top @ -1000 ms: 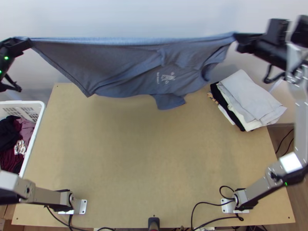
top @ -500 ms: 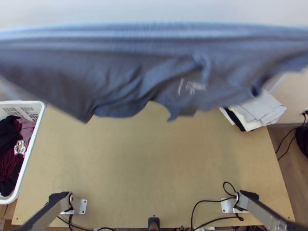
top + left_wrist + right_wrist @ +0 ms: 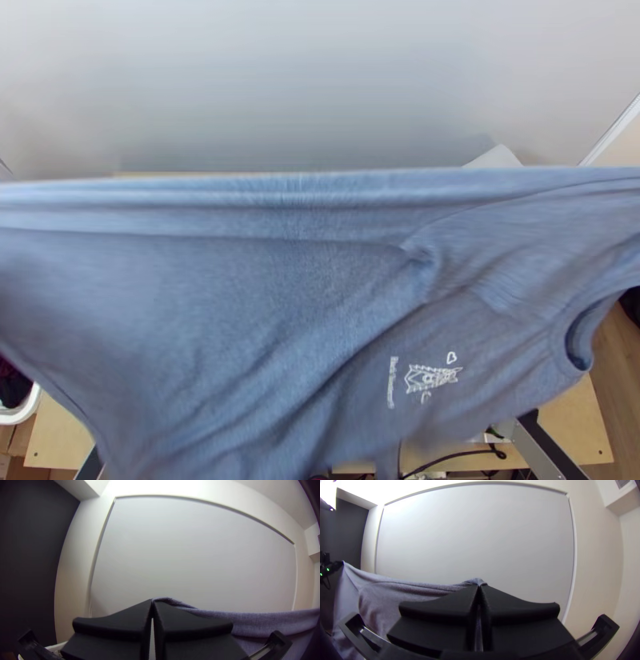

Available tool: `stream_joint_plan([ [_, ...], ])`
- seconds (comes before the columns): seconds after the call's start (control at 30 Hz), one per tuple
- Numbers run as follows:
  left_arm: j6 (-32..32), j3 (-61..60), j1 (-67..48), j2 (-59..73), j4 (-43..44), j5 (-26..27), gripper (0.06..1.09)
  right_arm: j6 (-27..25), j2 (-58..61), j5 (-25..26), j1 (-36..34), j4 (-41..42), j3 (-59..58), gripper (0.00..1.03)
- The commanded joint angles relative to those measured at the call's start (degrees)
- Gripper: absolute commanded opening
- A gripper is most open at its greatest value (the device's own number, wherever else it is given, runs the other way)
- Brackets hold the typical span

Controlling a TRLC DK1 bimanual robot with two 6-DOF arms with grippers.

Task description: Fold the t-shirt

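With the t-shirt [image 3: 320,320] strung left to right above the table [image 3: 56,440], pinched tight in the left gripper [image 3: 152,602] and right gripper [image 3: 479,587], it's probably best lowered slowly, upper edge held taut so no creases get trapped.

blue t-shirt [image 3: 240,296], stretched wide
it hangs over the table [image 3: 60,436], white print [image 3: 432,378] (a little heart [image 3: 451,358] included) near the neckline [image 3: 580,364].
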Motion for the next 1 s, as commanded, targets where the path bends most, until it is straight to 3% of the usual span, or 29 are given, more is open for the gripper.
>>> stream_joint_plan([
  [0.0, -0.99, -17.63, -0.15, -6.91, 0.34, 2.62, 0.1, 4.0, -1.95, 1.55, 4.76, -0.51, -12.93, 0.03],
  [0.07, -0.99, -30.38, -0.24, -12.71, 1.49, 6.14, 0.1, 6.02, -5.03, 1.46, 8.72, 0.54, -24.62, 0.03],
  [0.2, 1.56, -50.68, -0.94, -19.3, 2.72, 8.42, 0.1, 9.98, -11.97, 1.99, 19.17, 5.11, -48.79, 0.03],
  [0.4, 4.2, -68.35, -3.76, -17.36, 11.33, 8.42, 0.1, 10.77, -10.83, 1.99, 21.81, 18.56, -73.58, 0.03],
  [0.7, 0.5, -67.38, -6.48, 10.41, 31.9, 8.42, 0.1, 10.51, 11.05, 1.99, 20.14, 38.86, -78.06, 0.03],
  [0.97, -0.81, -56.22, -7.54, 36.25, 36.2, 8.77, 0.1, 10.68, 30.21, 1.64, 18.03, 41.06, -66.99, 0.03],
])
